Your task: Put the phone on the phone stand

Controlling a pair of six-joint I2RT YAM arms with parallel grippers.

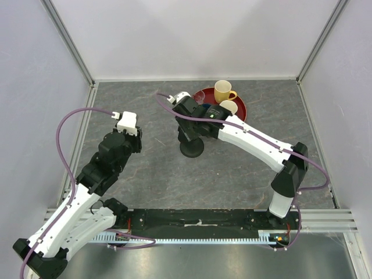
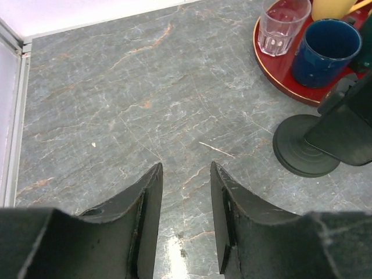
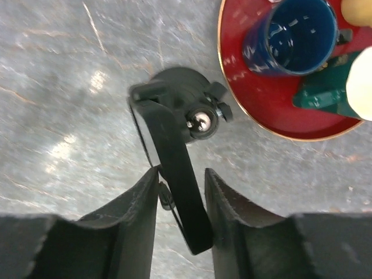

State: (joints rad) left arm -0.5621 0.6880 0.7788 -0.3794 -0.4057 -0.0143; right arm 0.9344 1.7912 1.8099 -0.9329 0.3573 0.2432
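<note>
The phone (image 3: 174,168) is a thin black slab leaning tilted on the phone stand (image 3: 187,99), its lower end at the cradle and its upper end between my right fingers. The right gripper (image 3: 181,174) straddles that upper end with the jaws apart; the phone sits at a slant between them, brushing the fingertips. In the top view the right gripper (image 1: 190,132) hangs over the stand's round base (image 1: 192,149). In the left wrist view the phone (image 2: 344,129) leans over the stand base (image 2: 302,148). My left gripper (image 2: 186,174) is open and empty above bare table, left of the stand.
A round red tray (image 1: 204,96) at the back holds a yellow mug (image 1: 223,90), a green mug (image 1: 228,107), a blue mug (image 2: 325,49) and a clear glass (image 2: 282,24). White walls and metal rails close in the table on three sides.
</note>
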